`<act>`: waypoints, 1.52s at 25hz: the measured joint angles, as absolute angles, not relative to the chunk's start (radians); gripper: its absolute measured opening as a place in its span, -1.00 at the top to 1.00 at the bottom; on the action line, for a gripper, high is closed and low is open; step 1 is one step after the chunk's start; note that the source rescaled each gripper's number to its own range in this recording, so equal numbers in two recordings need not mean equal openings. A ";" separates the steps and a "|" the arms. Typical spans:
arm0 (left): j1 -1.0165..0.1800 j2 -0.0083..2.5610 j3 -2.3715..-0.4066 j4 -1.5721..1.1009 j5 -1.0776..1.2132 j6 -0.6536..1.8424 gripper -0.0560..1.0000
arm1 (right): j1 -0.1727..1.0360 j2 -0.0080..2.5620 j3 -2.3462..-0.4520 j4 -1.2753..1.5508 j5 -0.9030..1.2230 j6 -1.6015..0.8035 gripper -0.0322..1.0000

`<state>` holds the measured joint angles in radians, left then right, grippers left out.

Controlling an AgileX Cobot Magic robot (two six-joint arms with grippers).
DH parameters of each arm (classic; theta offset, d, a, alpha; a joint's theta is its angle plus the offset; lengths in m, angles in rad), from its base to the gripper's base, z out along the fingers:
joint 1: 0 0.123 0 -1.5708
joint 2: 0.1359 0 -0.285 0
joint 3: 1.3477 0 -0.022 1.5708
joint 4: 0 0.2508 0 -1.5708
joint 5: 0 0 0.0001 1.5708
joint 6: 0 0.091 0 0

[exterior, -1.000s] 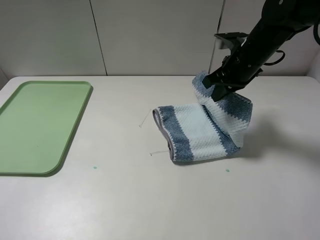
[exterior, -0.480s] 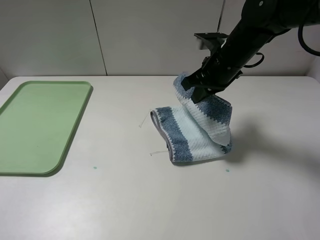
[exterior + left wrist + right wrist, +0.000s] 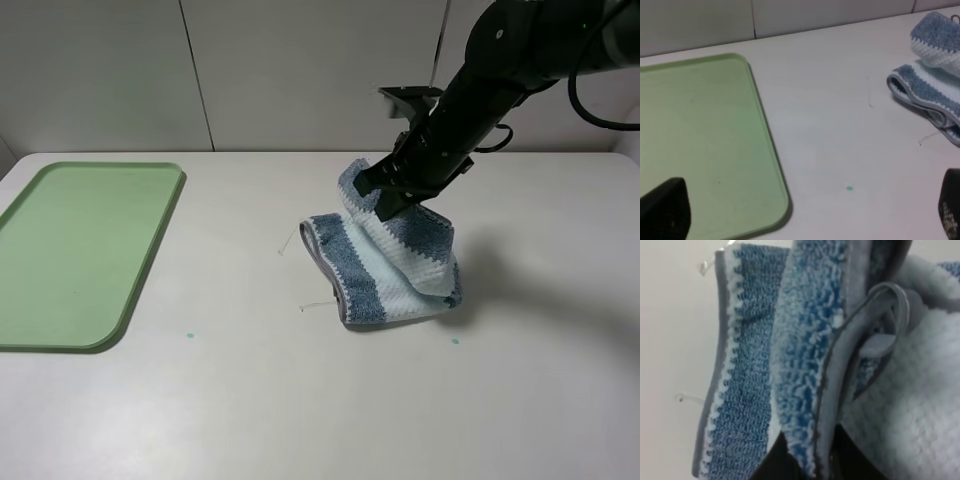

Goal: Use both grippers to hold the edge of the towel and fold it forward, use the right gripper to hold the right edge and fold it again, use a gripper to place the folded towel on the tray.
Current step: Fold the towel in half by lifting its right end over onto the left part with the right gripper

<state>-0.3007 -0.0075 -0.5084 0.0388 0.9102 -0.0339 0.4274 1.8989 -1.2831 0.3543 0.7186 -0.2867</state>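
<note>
Striped terry towel (image 3: pixel 395 268) hangs from the right gripper (image 3: pixel 388 198), jaws clamped on its grey hem (image 3: pixel 832 375), the rest folded on the table (image 3: pixel 300 400) just below. The left gripper (image 3: pixel 807 215) gapes wide near the green tray (image 3: pixel 80 250).

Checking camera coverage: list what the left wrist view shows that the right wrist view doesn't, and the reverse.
Left wrist only: the green tray and the left gripper, jaws wide apart, holding nothing. Right wrist only: the right gripper clamped on the towel at its grey hem, with the hanging loop beside it. Both: the striped towel and the pale table.
</note>
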 joint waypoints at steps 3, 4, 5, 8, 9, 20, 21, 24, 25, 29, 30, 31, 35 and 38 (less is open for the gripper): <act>-0.301 -0.008 -0.508 0.039 0.910 -0.034 -1.00 | 0.427 1.918 -1.283 0.360 0.718 -0.287 0.82; -0.301 -0.008 -0.508 0.039 0.910 -0.034 -1.00 | 0.430 1.928 -1.283 0.364 0.718 -0.287 0.82; -0.301 -0.008 -0.508 0.039 0.910 -0.034 -1.00 | 0.434 1.935 -1.283 0.364 0.717 -0.287 0.82; -0.301 -0.008 -0.508 0.039 0.910 -0.034 -1.00 | 0.443 1.957 -1.283 0.378 0.711 -0.287 0.82; -0.301 -0.008 -0.508 0.039 0.910 -0.034 -1.00 | 0.444 1.961 -1.283 0.383 0.709 -0.287 0.82; -0.301 -0.008 -0.508 0.039 0.910 -0.034 -1.00 | 0.444 1.972 -1.283 0.408 0.711 -0.310 -0.01; -0.301 -0.008 -0.508 0.039 0.910 -0.034 -1.00 | 0.444 1.972 -1.283 0.412 0.711 -0.319 -0.33; -0.301 -0.008 -0.508 0.039 0.910 -0.034 -1.00 | 0.444 1.972 -1.283 0.432 0.714 -0.322 -0.86; -0.301 -0.008 -0.508 0.039 0.910 -0.034 -1.00 | 0.444 1.972 -1.283 0.438 0.714 -0.322 -0.91; -0.301 -0.008 -0.508 0.039 0.910 -0.034 -1.00 | 0.444 1.972 -1.283 0.449 0.714 -0.322 -0.99; -0.301 -0.008 -0.508 0.039 0.910 -0.034 -1.00 | 0.444 1.972 -1.283 0.452 0.717 -0.322 -0.99; -0.301 -0.008 -0.508 0.039 0.910 -0.034 -1.00 | 0.444 1.972 -1.283 0.454 0.723 -0.322 -1.00; -0.301 -0.008 -0.508 0.039 0.910 -0.034 -1.00 | 0.444 1.972 -1.283 0.481 0.749 -0.313 -1.00; -0.301 -0.008 -0.508 0.039 0.910 -0.034 -1.00 | 0.452 1.960 -1.283 0.491 0.758 -0.311 -1.00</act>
